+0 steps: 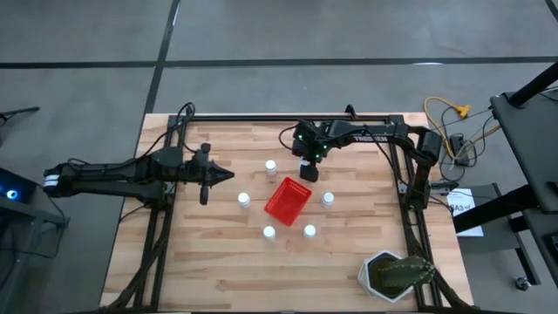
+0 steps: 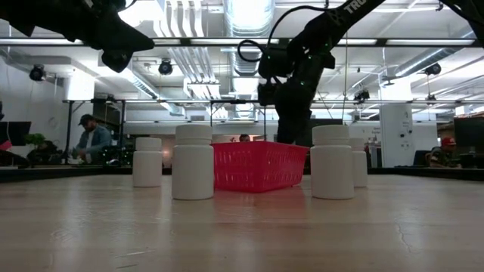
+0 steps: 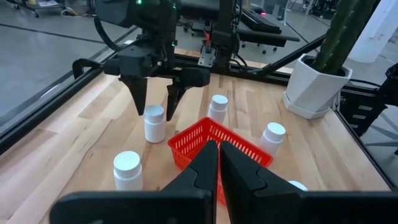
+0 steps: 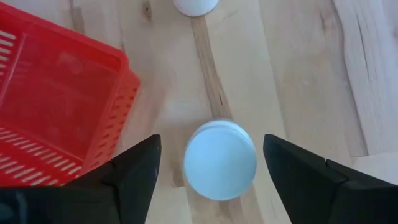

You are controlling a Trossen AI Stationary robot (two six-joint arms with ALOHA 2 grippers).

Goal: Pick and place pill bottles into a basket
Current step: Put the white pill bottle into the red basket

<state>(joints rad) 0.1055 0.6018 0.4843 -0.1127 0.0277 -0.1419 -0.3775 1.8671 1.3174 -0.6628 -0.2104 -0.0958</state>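
with right gripper (image 4: 211,171) directly above upright pill bottle (image 4: 220,159), fingers apart and straddling its cap; left gripper (image 3: 219,163) shut, farther off.

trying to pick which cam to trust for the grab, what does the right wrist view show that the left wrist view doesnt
Only the right wrist view: straight down on a pill bottle's cap centred between the open right gripper, with bare wood on either side of it.

Only the left wrist view: the shut left gripper, the potted plant, and several other bottles standing around.

Both: the red basket empty, and that same bottle under the right gripper.
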